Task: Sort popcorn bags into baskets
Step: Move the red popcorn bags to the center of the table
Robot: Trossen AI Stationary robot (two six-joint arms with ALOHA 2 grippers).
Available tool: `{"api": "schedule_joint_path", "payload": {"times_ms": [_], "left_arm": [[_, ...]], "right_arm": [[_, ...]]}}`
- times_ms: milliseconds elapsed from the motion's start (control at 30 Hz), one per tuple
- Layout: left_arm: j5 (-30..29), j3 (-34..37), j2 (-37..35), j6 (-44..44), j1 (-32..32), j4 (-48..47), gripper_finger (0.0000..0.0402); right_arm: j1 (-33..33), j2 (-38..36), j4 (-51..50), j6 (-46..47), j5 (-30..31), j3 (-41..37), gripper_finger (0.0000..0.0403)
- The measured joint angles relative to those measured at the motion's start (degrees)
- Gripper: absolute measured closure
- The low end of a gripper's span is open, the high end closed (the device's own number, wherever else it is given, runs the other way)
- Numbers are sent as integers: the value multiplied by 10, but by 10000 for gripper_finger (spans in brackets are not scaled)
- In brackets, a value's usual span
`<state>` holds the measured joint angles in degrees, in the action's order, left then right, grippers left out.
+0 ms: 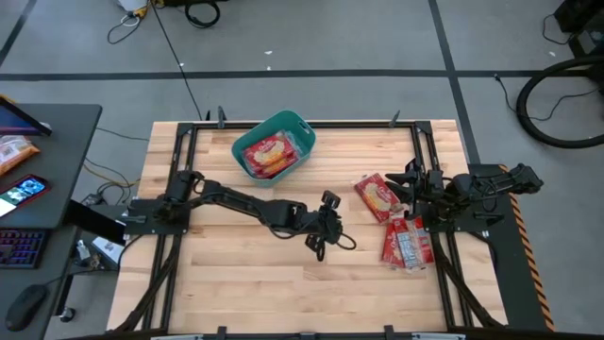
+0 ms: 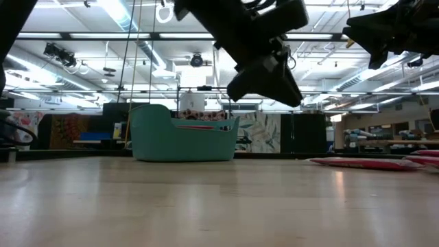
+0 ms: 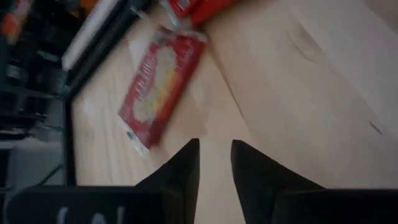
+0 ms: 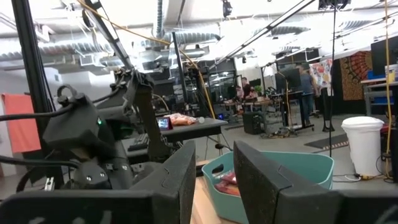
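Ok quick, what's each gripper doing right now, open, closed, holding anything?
Left gripper: open a little, empty, above the table near a popcorn bag.
Right gripper: open, empty, waiting at the table's right side.

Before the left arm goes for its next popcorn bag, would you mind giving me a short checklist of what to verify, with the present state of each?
1. Left gripper empty: ok; nothing between its fingers in the left wrist view.
2. Left gripper raised off the table: ok; the low view shows it hanging above the wood.
3. Popcorn bags left to pick: ok; several lie on the table's right side, one ahead of the left gripper.
4. Basket has room: ok; bags inside, walls standing above them.
5. Right gripper out of the way: not ok; it hangs well above the loose bags.
6. Jaw gap wide enough for a bag: not ok; the left gripper is only a little open and closing.
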<state>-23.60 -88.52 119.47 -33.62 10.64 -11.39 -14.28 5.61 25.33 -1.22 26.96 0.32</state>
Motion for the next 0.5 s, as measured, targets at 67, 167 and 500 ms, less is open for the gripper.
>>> {"api": "schedule_joint_path", "payload": {"times_ms": [67, 167, 500], "left_arm": [[-8, 41, -17, -1, 5, 31, 314], [-27, 124, -54, -5, 13, 103, 323], [-50, 317, -231, 53, 27, 175, 329]], "right_arm": [[0, 0, 0, 0, 0, 0, 289], [0, 0, 9, 13, 0, 0, 289], [7, 6, 25, 76, -21, 24, 289]]}}
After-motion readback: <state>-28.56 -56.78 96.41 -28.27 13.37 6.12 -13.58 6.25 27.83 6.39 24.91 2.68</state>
